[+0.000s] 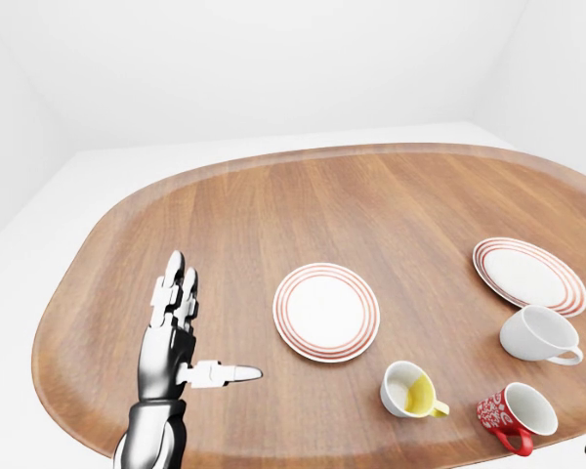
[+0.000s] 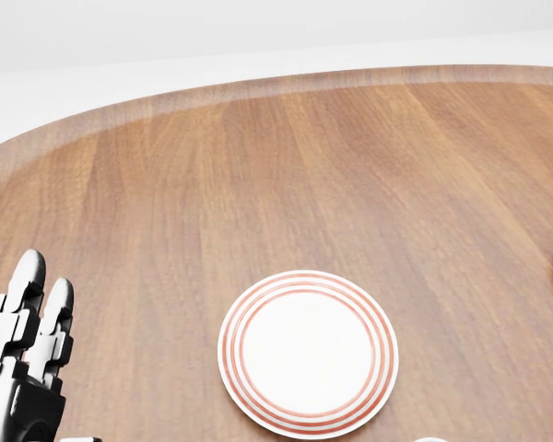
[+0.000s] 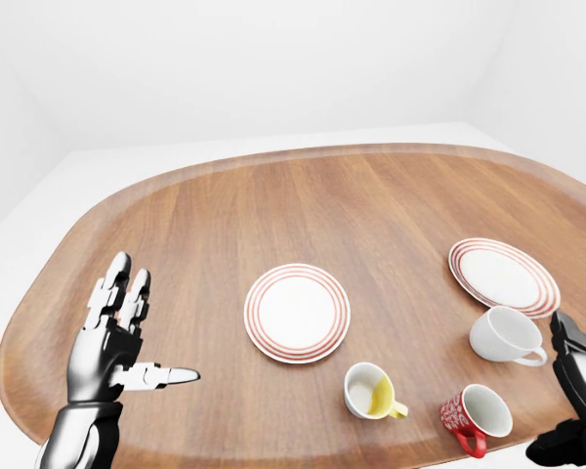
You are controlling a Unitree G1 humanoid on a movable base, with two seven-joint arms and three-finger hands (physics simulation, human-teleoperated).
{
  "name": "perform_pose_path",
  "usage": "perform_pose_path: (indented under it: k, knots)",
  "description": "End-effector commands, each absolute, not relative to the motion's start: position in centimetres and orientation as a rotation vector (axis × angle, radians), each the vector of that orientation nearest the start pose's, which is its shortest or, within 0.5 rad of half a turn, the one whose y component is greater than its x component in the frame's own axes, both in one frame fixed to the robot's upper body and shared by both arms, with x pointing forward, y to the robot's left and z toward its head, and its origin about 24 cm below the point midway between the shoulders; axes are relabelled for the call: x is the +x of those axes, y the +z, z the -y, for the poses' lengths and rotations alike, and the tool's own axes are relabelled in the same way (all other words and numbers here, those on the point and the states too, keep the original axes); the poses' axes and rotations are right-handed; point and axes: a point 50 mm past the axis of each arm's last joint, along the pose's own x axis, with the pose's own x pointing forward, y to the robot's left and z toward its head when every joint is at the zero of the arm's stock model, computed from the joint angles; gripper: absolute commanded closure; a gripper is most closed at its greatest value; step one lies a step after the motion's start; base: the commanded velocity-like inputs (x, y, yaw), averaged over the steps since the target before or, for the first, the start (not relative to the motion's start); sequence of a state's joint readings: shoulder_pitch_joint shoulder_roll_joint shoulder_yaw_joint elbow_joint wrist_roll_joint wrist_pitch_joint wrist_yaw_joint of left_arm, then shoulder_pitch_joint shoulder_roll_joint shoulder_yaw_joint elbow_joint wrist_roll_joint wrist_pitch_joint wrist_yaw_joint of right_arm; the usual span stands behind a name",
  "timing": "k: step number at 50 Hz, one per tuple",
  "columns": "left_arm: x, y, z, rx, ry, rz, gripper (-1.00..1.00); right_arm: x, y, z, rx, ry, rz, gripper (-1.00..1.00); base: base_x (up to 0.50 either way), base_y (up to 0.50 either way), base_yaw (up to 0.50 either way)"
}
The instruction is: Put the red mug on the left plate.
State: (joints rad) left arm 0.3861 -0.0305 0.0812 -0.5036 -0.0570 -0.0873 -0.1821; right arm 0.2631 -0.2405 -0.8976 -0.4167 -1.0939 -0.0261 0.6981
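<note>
You are viewing an oval wooden table (image 1: 273, 205) that is carrying two red-ringed plates and three mugs. Take the left plate (image 1: 326, 312) as your landmark; it is lying bare, with nothing on it.

The red mug (image 3: 474, 416) is lying tipped on its side, below and to the right of the left plate in the right-eye view, near the table's lower edge. Its mouth is facing up and right, and its handle is pointing down toward that edge. It is not touching the plate.

The yellow-lined mug (image 3: 370, 392) is lying between the left plate and the red mug, just below and right of the plate, also tipped over. The white mug (image 3: 505, 336) is lying well to the right of the left plate, just below the right plate (image 3: 503, 275).

Your left hand (image 1: 181, 332) is hovering over the table to the left of the left plate, clear of it. Its fingers (image 1: 174, 283) are spread and released, the thumb pointing toward the plate, and it is grasping nothing.

Your right hand (image 3: 574, 396) is showing only partly at the right-eye view's lower right corner, to the right of the red mug and apart from it. You cannot tell how its fingers are set.
</note>
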Motion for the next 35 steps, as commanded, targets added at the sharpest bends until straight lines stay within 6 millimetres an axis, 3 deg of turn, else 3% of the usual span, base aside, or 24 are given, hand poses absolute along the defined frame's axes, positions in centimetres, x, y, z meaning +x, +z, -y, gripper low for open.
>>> perform_pose_path:
  k: [1, 11, 23, 35]
  knots:
    - [17.4, 8.8, -17.6, 0.006, 0.005, 0.221, -1.00, 9.2, 11.4, 37.3, -1.341, -0.391, -0.842, -1.00, 0.00, 0.00, 0.00]
    - [17.3, 8.7, -17.6, 0.005, 0.004, 0.214, -1.00, 9.3, 10.7, 37.8, -1.317, -0.383, -0.873, -1.00, 0.00, 0.00, 0.00]
    - [17.3, 8.6, -17.6, 0.005, 0.004, 0.210, -1.00, 11.8, 11.8, 38.5, -1.276, -0.427, -0.816, -1.00, 0.00, 0.00, 0.00]
    - [17.2, 8.5, -17.6, 0.003, 0.004, 0.206, -1.00, 12.6, 10.8, 38.7, -1.262, -0.413, -0.819, -1.00, 0.00, 0.00, 0.00]
